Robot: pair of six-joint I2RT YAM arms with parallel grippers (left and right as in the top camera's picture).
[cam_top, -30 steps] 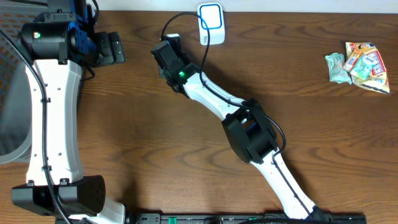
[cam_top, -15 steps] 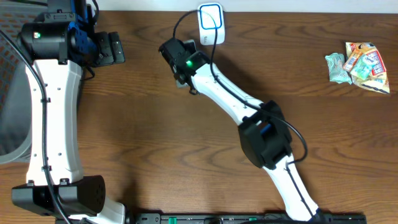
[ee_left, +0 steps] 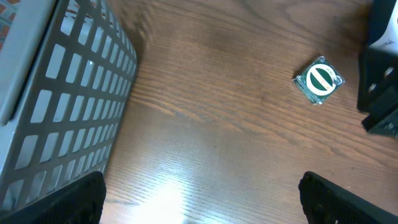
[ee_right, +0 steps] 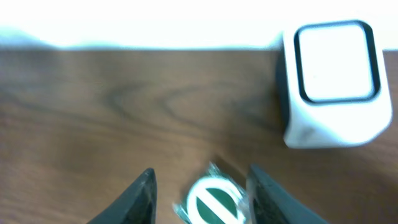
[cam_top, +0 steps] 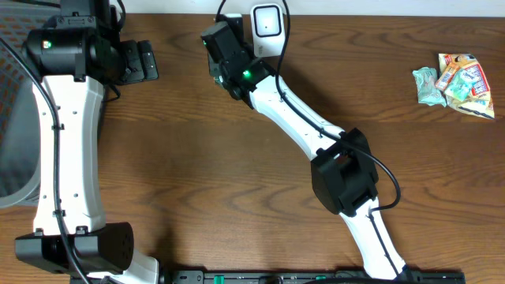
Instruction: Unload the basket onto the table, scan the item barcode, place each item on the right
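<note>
The item is a small clear packet (ee_right: 214, 200) with a green and white round label. It sits low between the fingers of my right gripper (ee_right: 202, 179), whose jaws stand apart with a gap on the left side. In the left wrist view the packet (ee_left: 319, 79) lies on the wood beside a dark part of the right arm (ee_left: 379, 81). The white scanner (ee_right: 333, 81) with its dark-framed window stands just right of it, by the table's far edge (cam_top: 267, 28). From overhead, my right gripper (cam_top: 219, 43) hides the packet. My left gripper (ee_left: 205, 205) hangs wide open over bare wood at the far left (cam_top: 146, 61).
A grey mesh basket (ee_left: 56, 93) stands at the table's left side (cam_top: 12, 118). Several snack packets (cam_top: 456, 79) lie at the far right. The table's far edge runs just behind the scanner.
My right arm has swung toward the far edge, bringing its gripper up beside the scanner, and its jaws have narrowed. The left arm has not moved.
</note>
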